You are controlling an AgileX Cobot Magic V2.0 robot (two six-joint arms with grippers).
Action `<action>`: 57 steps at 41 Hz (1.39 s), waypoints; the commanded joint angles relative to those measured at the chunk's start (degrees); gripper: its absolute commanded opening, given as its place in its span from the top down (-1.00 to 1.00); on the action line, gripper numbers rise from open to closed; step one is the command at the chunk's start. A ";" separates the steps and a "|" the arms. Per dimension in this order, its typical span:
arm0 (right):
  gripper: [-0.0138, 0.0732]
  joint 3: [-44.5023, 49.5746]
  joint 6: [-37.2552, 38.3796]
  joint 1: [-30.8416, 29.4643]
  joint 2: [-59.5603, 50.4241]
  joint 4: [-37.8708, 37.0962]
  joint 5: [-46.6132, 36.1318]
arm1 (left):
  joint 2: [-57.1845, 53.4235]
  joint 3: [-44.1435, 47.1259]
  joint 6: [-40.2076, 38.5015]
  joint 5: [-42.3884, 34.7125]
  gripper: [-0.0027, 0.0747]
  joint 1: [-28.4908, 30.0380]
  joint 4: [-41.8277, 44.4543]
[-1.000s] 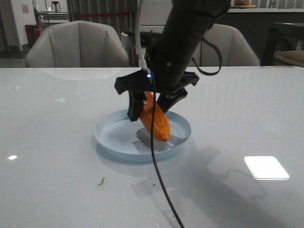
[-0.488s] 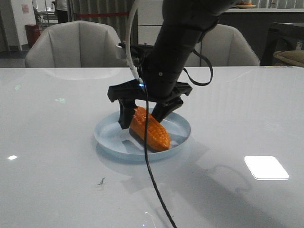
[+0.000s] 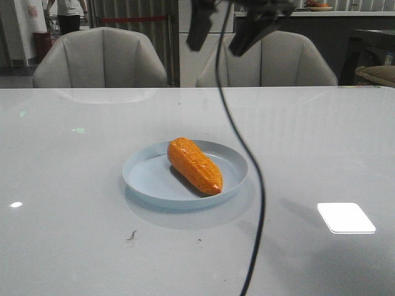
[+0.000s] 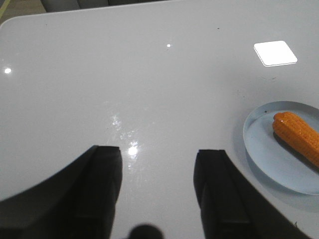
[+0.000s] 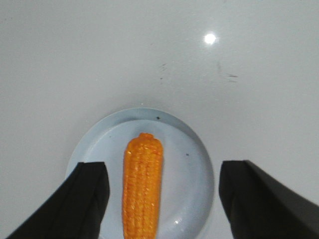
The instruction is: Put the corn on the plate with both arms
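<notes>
Corn [image 3: 194,165] lies flat across the plate [image 3: 143,180], tapered tip toward us, nothing touching it, so we judge the placing done. High over the bench [image 3: 74,203] we see our right hand [image 3: 225,28] at the top of the front view, fingers spread wide and empty. From its wrist camera the cob [image 5: 142,185] sits straight below, between the parted fingers [image 5: 87,196], which suits a clean lift away with no risk of dragging the cob. Our left hand [image 4: 158,184] hangs off to one side, open too, gripping nothing, with the plate [image 4: 259,159] well apart from it. We read that as keeping out of the way. A dark cable [image 3: 250,185] dangles in front. Bench top is glossy and pale, throwing back ceiling lights. Behind it stand two grey armchairs [image 3: 102,58].
</notes>
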 commanded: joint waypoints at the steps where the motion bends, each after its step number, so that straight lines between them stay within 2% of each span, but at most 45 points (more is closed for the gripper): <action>1: -0.62 -1.25 -0.47 -3.88 -8.44 1.26 0.37 | 2.02 -2.13 -0.59 -4.95 -0.12 -0.02 0.04; 6: -0.62 3.32 -1.12 -8.31 -15.57 1.26 -0.80 | 5.15 -2.13 -0.59 -4.95 -0.12 -0.02 -0.89; 11: -0.62 12.45 -3.29 -12.17 -24.18 1.16 -4.32 | 8.03 -2.13 -0.59 -5.30 -0.12 -0.02 -1.67; 22: -0.62 40.18 -3.42 -18.54 -42.73 0.93 -12.44 | 10.41 -2.13 -0.59 -6.06 -0.11 -0.02 -1.67; 27: -0.62 50.29 -3.42 -19.95 -48.48 0.93 -13.50 | 10.52 -2.13 -0.59 -6.52 -0.12 -0.02 -1.67; 33: -0.62 57.83 -3.42 -19.95 -52.59 0.93 -14.92 | 10.52 -2.13 -0.59 -6.55 -0.11 -0.02 -1.67; 39: -0.62 59.71 -3.42 -19.95 -53.01 0.98 -14.64 | 10.52 -2.13 -0.59 -6.93 -0.10 -0.02 -1.67; 43: -0.62 59.71 -3.42 -19.95 -52.94 0.98 -14.02 | 10.52 -2.13 -0.59 -7.05 0.02 -0.02 -1.67; 52: -0.62 59.71 -3.42 -19.95 -52.94 0.98 -14.02 | 10.52 -2.13 -0.59 -7.29 0.54 -0.02 -1.67; 57: -0.62 59.71 -3.42 -19.95 -52.94 0.98 -14.02 | 10.52 -2.13 -0.59 -7.29 0.70 -0.02 -1.67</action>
